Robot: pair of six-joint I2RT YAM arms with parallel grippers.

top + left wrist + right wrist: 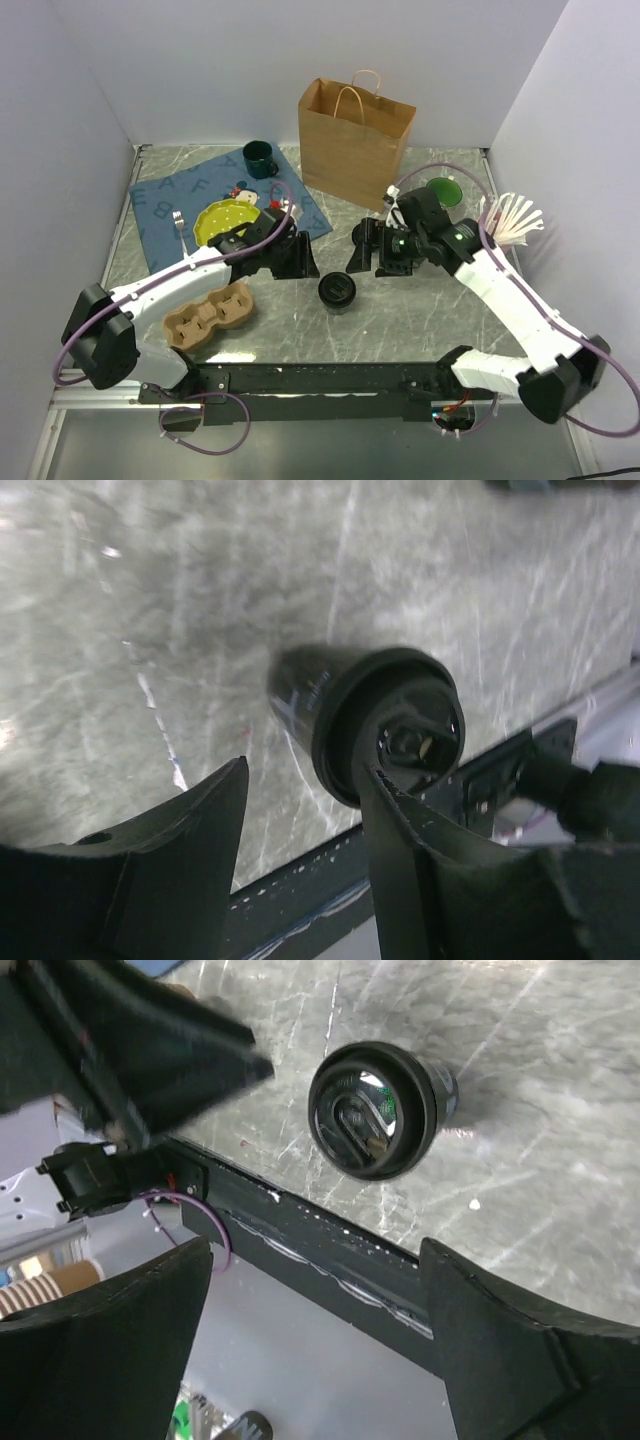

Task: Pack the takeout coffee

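Observation:
The takeout coffee point(338, 292), a short dark cup with a round black lid, stands upright on the marble table near the front middle. My left gripper point(300, 262) is open and empty just to its left and a little behind. In the left wrist view the cup point(385, 725) sits just past the right fingertip of the gripper point(305, 780). My right gripper point(362, 250) is open and empty just behind and right of the cup. In the right wrist view the cup point(375, 1110) lies beyond the open gripper point(318, 1250). The brown paper bag point(352, 130) stands open at the back.
A cardboard cup carrier point(210, 315) lies front left. A blue mat point(170, 205) holds a yellow-green plate point(225, 220) and a dark green mug point(260, 158). A white mug with green inside point(443, 190) and white utensils point(510, 220) are at the right. Walls enclose three sides.

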